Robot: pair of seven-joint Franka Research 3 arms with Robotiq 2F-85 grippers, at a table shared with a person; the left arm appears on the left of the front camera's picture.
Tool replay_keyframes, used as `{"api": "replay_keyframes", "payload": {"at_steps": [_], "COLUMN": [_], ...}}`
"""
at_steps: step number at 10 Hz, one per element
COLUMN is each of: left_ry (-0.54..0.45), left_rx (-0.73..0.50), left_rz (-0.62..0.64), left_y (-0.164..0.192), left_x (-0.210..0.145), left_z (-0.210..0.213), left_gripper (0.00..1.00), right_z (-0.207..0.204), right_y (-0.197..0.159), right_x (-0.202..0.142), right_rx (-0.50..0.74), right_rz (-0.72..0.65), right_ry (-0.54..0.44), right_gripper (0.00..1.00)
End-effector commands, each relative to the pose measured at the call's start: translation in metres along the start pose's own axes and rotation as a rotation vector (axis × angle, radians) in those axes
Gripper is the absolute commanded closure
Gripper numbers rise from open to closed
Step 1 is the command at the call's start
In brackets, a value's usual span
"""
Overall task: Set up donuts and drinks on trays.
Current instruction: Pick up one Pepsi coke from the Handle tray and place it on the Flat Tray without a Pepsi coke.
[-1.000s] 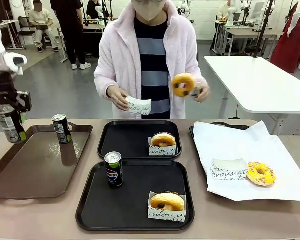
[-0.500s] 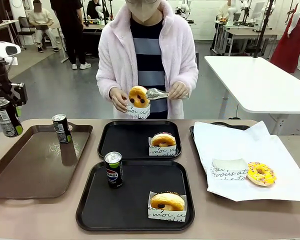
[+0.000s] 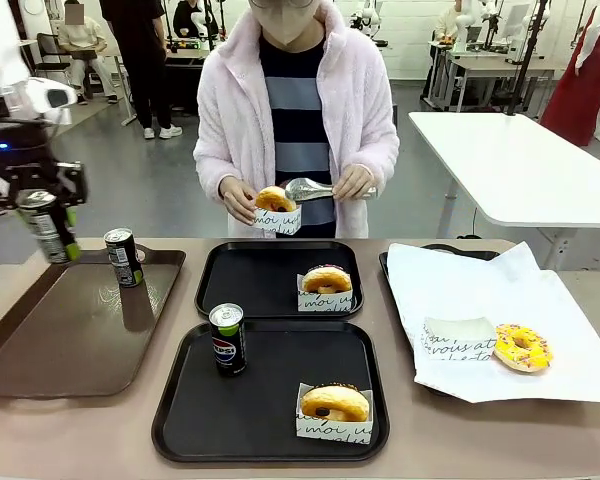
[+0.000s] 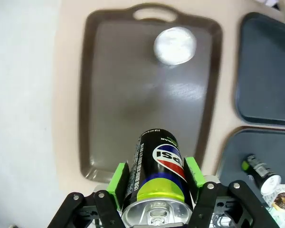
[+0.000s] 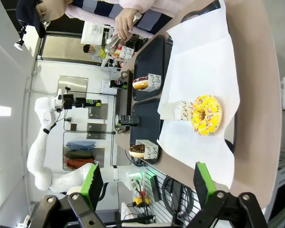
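Observation:
My left gripper (image 3: 46,212) is shut on a black Pepsi can (image 3: 49,230), hanging tilted over the far left corner of the brown tray (image 3: 70,345). In the left wrist view the can (image 4: 159,168) sits between the green pads (image 4: 118,178). A second can (image 3: 123,257) stands on the brown tray and a third (image 3: 227,338) on the near black tray (image 3: 270,440). Sleeved donuts lie on the near tray (image 3: 334,403) and the far black tray (image 3: 327,280). My right gripper (image 5: 148,183) is open, off to the side of a yellow donut (image 5: 206,115).
The person at the far side holds a donut in a paper sleeve (image 3: 276,205) with silver tongs (image 3: 310,187) over the far tray's edge. A yellow sprinkled donut (image 3: 522,347) and an empty sleeve (image 3: 458,340) lie on the white paper (image 3: 480,290) at the right.
My left gripper has carried the can rightward, toward the brown tray. The person has lowered the donut with the tongs into the sleeve held in the other hand.

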State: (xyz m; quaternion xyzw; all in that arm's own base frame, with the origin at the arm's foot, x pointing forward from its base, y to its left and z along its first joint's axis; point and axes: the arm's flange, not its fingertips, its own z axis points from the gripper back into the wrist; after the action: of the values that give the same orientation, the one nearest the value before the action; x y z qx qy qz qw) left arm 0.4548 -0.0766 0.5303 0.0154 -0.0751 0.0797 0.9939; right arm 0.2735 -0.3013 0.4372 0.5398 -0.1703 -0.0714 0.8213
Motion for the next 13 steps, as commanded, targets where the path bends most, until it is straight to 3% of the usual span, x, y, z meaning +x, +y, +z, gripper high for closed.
{"api": "replay_keyframes", "payload": {"at_steps": [1, 4, 6, 8, 9, 11, 13], "left_ry": [-0.034, 0.003, 0.030, 0.109, 0.106, 0.107, 0.125], "left_rx": [-0.041, -0.082, -0.102, -0.080, -0.090, -0.114, -0.089], "left_rz": [-0.031, -0.123, -0.181, -0.322, -0.334, -0.310, -0.315], "left_y": [-0.043, -0.094, -0.072, -0.005, 0.014, 0.027, 0.012], "left_x": [0.015, 0.017, 0.002, -0.038, -0.055, -0.062, -0.052], "left_z": [-0.001, -0.017, -0.014, -0.005, -0.009, -0.010, -0.014], "left_gripper": [0.40, 0.40, 0.40, 0.40, 0.40, 0.40, 0.40], "right_z": [0.001, 0.001, 0.001, 0.001, 0.001, 0.001, 0.001], "right_y": [0.000, 0.000, 0.000, 0.000, 0.000, 0.000, 0.000], "right_x": [0.000, 0.000, 0.000, 0.000, 0.000, 0.000, 0.000], "right_rx": [0.013, 0.013, 0.013, 0.013, 0.013, 0.013, 0.013], "right_rz": [0.006, 0.006, 0.006, 0.006, 0.006, 0.006, 0.006], "right_ry": [-0.004, -0.004, -0.004, -0.004, -0.004, -0.004, -0.004], "right_gripper": [0.00, 0.00, 0.00, 0.00, 0.00, 0.00, 0.00]}}
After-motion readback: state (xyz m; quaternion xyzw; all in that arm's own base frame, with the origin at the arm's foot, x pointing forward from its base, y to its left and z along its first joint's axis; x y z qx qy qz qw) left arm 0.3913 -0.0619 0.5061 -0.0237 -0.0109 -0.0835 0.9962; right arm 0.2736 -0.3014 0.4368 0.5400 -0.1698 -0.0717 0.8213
